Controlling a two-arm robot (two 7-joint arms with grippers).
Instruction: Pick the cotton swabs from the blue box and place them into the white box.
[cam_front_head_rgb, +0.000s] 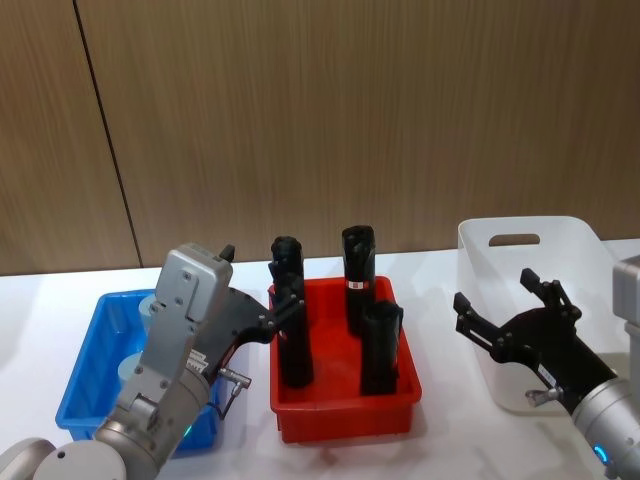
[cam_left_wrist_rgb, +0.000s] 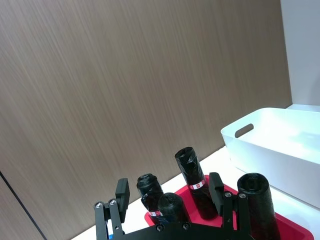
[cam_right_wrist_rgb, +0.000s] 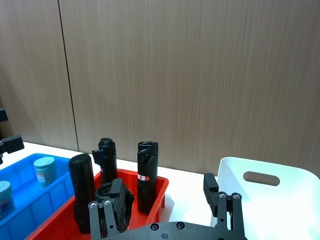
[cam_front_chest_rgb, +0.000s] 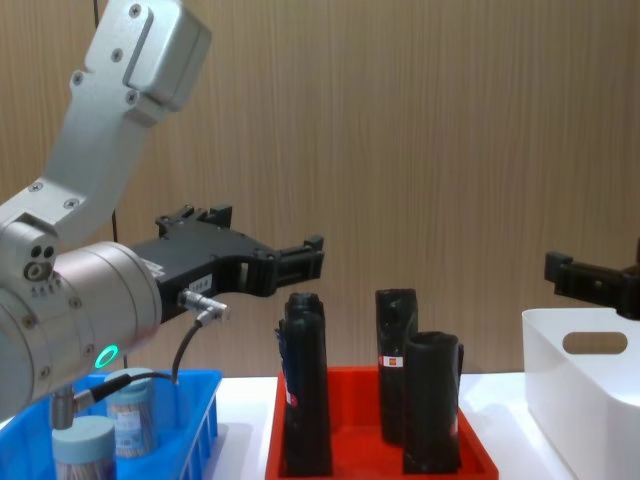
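Observation:
The cotton swabs are clear jars with pale lids standing in the blue box (cam_front_head_rgb: 85, 385): two show in the chest view (cam_front_chest_rgb: 130, 412) (cam_front_chest_rgb: 82, 448) and two in the right wrist view (cam_right_wrist_rgb: 44, 169) (cam_right_wrist_rgb: 3, 194). My left gripper (cam_front_head_rgb: 262, 280) hangs open and empty above the blue box's right edge, pointing toward the red tray; it shows too in the chest view (cam_front_chest_rgb: 262, 240) and the left wrist view (cam_left_wrist_rgb: 169, 192). My right gripper (cam_front_head_rgb: 500, 298) is open and empty, held in the air at the near left side of the white box (cam_front_head_rgb: 575, 240).
A red tray (cam_front_head_rgb: 345, 410) stands between the two boxes and holds several tall black rolls (cam_front_head_rgb: 357, 275). The left gripper's lower finger is close to the front left roll. A wooden wall closes off the back of the white table (cam_front_head_rgb: 430, 265).

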